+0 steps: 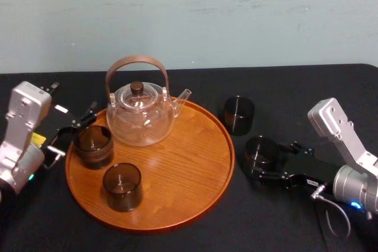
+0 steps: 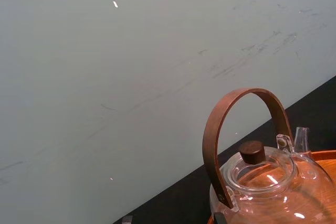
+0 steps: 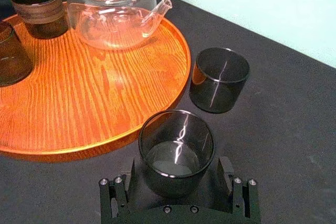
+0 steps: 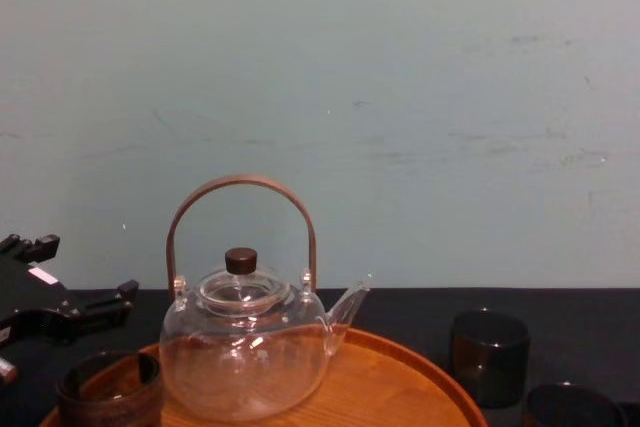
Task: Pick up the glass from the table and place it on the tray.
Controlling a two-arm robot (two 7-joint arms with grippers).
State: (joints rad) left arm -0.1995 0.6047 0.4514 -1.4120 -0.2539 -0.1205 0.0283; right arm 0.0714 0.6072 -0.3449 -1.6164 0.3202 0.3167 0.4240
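1. The right gripper (image 1: pixel 266 161) lies low on the black bench (image 1: pixel 295 87). Its jaws are spread on either side of a dark glass (image 3: pixel 177 148), which stands upright just beside the rim of the tray (image 1: pixel 195 205). The squeeze looks not yet made.
2. The jaws should close gently and squarely across the glass's middle, since smooth round walls can likely slip or twist out.
3. A straight lift should come next, high enough to clear the low rim before any sideways travel.
4. A second glass (image 1: pixel 238 114) stands near on the bench, so the path should swing away from it.
5. The bare wood at the tray's near right looks the safest landing spot, apart from the teapot (image 1: pixel 140 113) and the two cups (image 1: pixel 122 186) on the tray.
6. The left gripper (image 1: pixel 75 129) sits at the tray's left edge, jaws spread and empty, just beside one cup.
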